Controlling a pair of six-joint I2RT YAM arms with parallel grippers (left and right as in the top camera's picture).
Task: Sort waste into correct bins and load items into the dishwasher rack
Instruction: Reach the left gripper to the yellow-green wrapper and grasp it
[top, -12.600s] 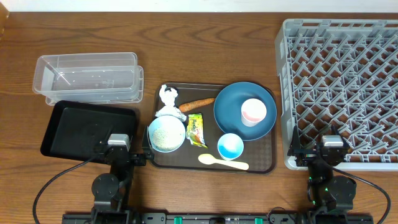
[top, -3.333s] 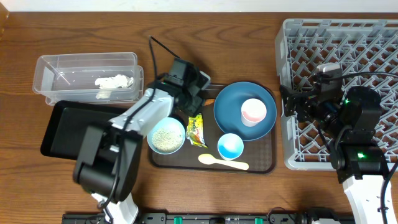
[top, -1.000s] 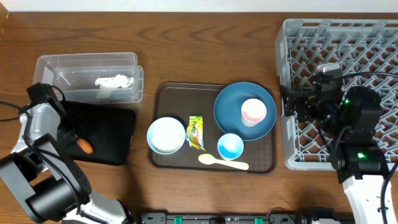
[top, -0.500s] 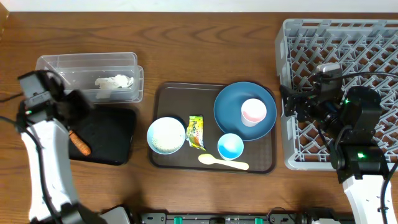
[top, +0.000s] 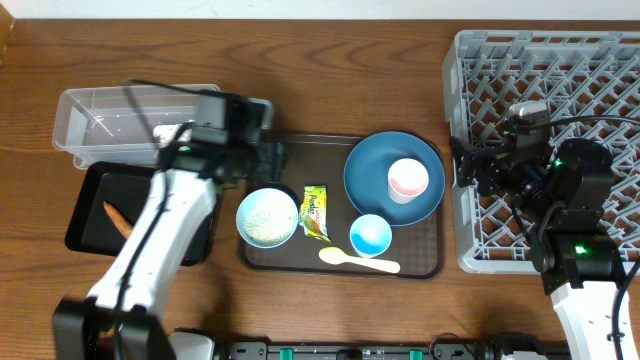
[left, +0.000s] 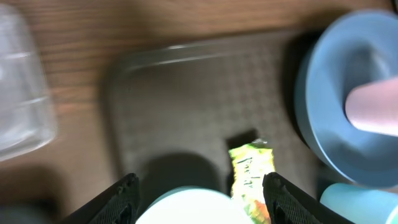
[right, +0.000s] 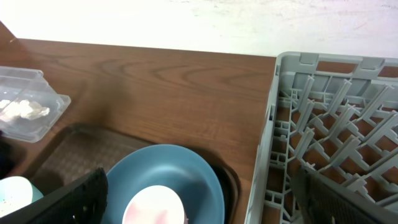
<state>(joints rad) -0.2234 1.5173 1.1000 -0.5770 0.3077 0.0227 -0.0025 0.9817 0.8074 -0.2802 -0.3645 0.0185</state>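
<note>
The snack packet (top: 315, 211) lies flat on the brown tray (top: 290, 150), just beside the rice bowl (top: 268, 217) on one side and near the dark-blue plate (top: 370, 160) on the other; I judge it light, thin and crinkly, a film more likely to slide on the tray than to lift, so I would pinch across its narrow width near the upper end, clear of the bowl, and close gently; my left pincer (left: 200, 190) hovers over it, fingers spread and nothing between them, the packet showing low in the wrist view; the bowl's rim is what I could knock, spilling rice; farther out, the carrot piece (top: 117, 218) sits in the black tray (top: 85, 180), with the clear tub (top: 100, 110) just behind it; the cup (top: 407, 180) stands on the plate; my right pincer (right: 202, 186) hangs spread wide and empty at the near edge of the dishwasher rack (top: 560, 100).
</note>
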